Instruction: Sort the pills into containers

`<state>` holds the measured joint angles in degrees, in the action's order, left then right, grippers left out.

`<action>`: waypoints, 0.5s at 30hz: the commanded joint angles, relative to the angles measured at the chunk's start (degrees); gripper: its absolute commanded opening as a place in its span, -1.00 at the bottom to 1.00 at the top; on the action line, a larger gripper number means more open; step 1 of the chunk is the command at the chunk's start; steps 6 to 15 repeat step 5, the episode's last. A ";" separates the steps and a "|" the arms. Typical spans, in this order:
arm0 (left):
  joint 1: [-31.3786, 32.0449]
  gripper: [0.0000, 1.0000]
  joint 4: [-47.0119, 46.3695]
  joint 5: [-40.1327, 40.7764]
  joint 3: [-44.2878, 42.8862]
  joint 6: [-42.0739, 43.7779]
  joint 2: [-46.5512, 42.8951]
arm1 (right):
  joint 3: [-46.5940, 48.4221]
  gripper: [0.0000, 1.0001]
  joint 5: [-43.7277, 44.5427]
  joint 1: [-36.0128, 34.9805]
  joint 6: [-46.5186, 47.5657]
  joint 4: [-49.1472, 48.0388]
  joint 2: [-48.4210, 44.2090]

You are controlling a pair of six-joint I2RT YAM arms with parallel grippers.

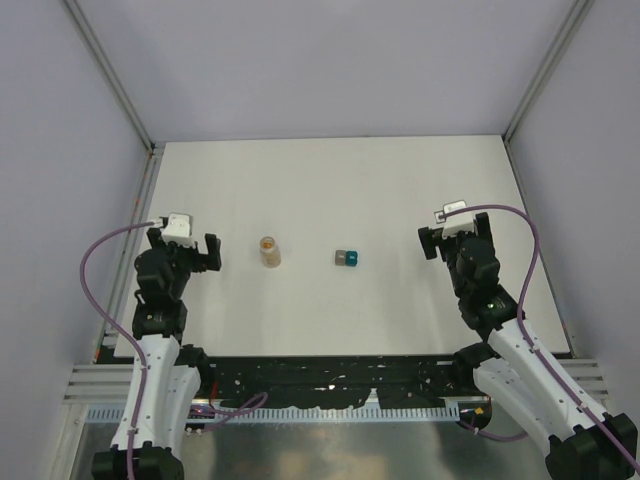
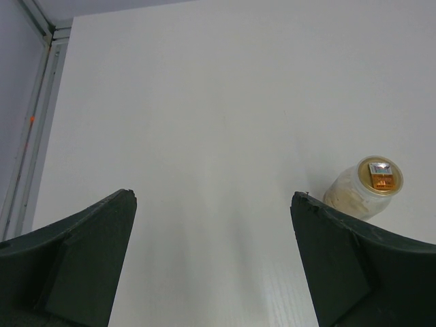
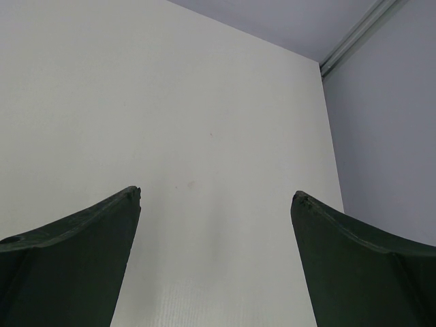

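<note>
Two tiny cube-like containers stand side by side near the table's middle, one grey [image 1: 341, 258] and one teal-blue [image 1: 353, 258]. A small clear vial [image 1: 269, 251] with an orange-brown top stands to their left; it holds pale pills and shows in the left wrist view [image 2: 362, 187] just beyond my right fingertip. My left gripper [image 1: 190, 251] is open and empty, left of the vial. My right gripper [image 1: 455, 240] is open and empty, right of the containers. The containers do not show in either wrist view.
The white table [image 1: 330, 190] is fenced by grey walls with metal posts [image 1: 110, 75] at the back corners. A black cable rail [image 1: 330, 375] runs along the near edge between the arm bases.
</note>
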<state>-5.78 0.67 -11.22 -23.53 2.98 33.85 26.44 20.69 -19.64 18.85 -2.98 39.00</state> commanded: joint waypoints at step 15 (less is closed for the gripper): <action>-1.07 0.99 -2.25 -1.34 -0.03 -0.96 -0.62 | 0.37 0.90 0.23 0.21 0.13 -2.55 -0.24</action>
